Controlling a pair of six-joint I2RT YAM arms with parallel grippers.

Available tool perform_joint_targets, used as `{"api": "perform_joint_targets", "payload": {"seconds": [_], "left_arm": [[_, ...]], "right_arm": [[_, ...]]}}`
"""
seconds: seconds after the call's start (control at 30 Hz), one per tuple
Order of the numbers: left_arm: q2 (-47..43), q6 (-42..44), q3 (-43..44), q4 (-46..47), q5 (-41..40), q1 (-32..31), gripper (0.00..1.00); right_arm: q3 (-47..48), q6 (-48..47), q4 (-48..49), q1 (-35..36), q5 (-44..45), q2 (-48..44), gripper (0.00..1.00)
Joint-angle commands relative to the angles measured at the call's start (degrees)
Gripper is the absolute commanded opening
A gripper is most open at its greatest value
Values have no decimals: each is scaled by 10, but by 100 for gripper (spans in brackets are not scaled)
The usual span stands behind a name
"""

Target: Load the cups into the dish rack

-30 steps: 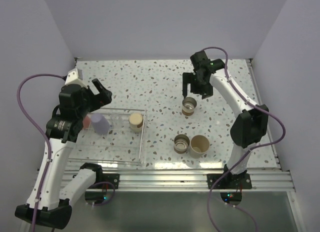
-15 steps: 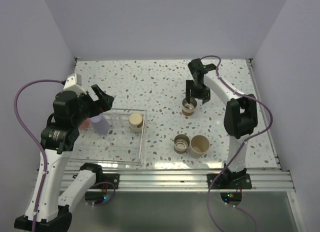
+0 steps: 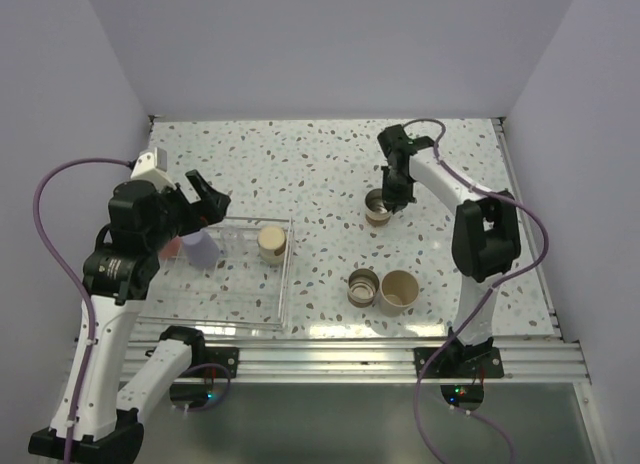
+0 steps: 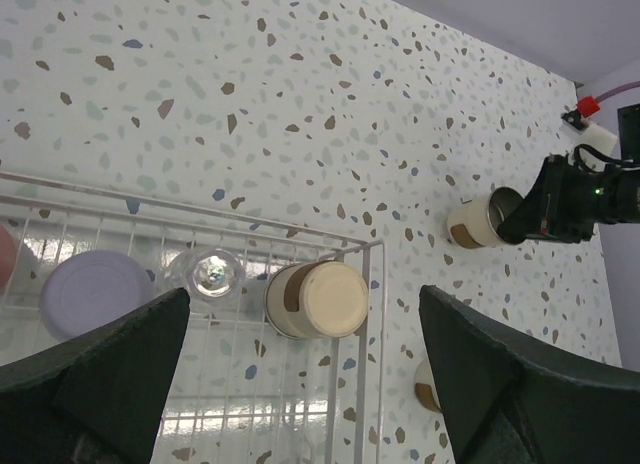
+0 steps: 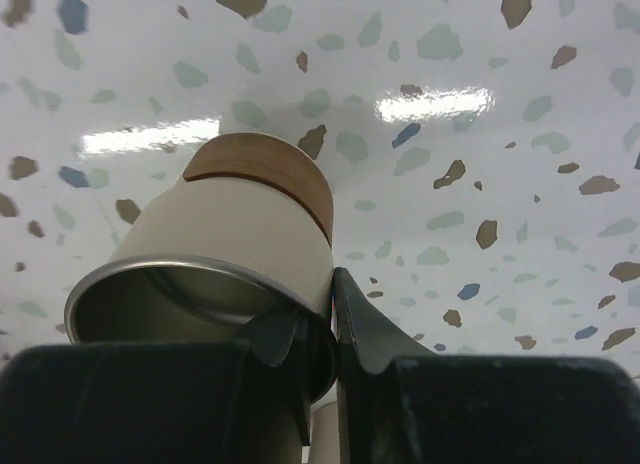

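Slippage threatens — the right jaws pinch only one wall of the cream, steel-lined tumbler with a brown band (image 5: 250, 234), on the speckled bench (image 3: 300, 164) well apart from the clear wire-grid dish rack (image 3: 285, 284), so lifting could tip it — the left jaws gape empty.

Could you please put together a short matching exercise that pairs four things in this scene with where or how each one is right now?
Things:
1. lavender cup
2. clear cup
3. banded metal cup
4. left gripper

States:
A. outside the rack, rim pinched by the right gripper
B. in the dish rack, directly beside the cream cup
C. in the dish rack, next to the coral cup
D. open, holding nothing

Pairs: 1-C, 2-B, 3-A, 4-D
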Motion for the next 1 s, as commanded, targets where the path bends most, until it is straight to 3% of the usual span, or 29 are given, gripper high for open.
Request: {"api": "perform_joint_targets", "payload": {"seconds": [0.0, 0.13, 0.17, 0.33, 0.43, 0.47, 0.53, 0.57, 0.67, 0.97], "left_arm": [[8, 12, -1, 16, 21, 3, 100], [18, 16, 4, 36, 42, 2, 100], [21, 19, 8, 42, 50, 3, 100], [15, 27, 28, 136, 153, 3, 100], [2, -6, 14, 210, 201, 3, 100], [-4, -29, 0, 228, 224, 3, 100], [-11, -53, -15, 261, 242, 3, 100], [-21, -66, -31, 288, 247, 3, 100], [-44, -113, -66, 334, 249, 3, 100], [-99, -221, -149, 478, 258, 3, 100]], "right_arm": [[81, 16, -1, 0, 10, -85, 0], [173, 48, -19, 0, -55, -125, 0], [176, 54, -3, 0, -110, -136, 0], [84, 165, 118, 0, -339, -223, 0], [-41, 300, 282, 0, -470, -284, 0], [-77, 346, 405, 0, -492, -300, 0], [-165, 478, 527, 0, -536, -335, 0], [-185, 515, 628, 0, -550, -340, 0], [-223, 617, 759, 9, -585, -340, 0], [-203, 764, 958, 80, -593, -302, 0]]}}
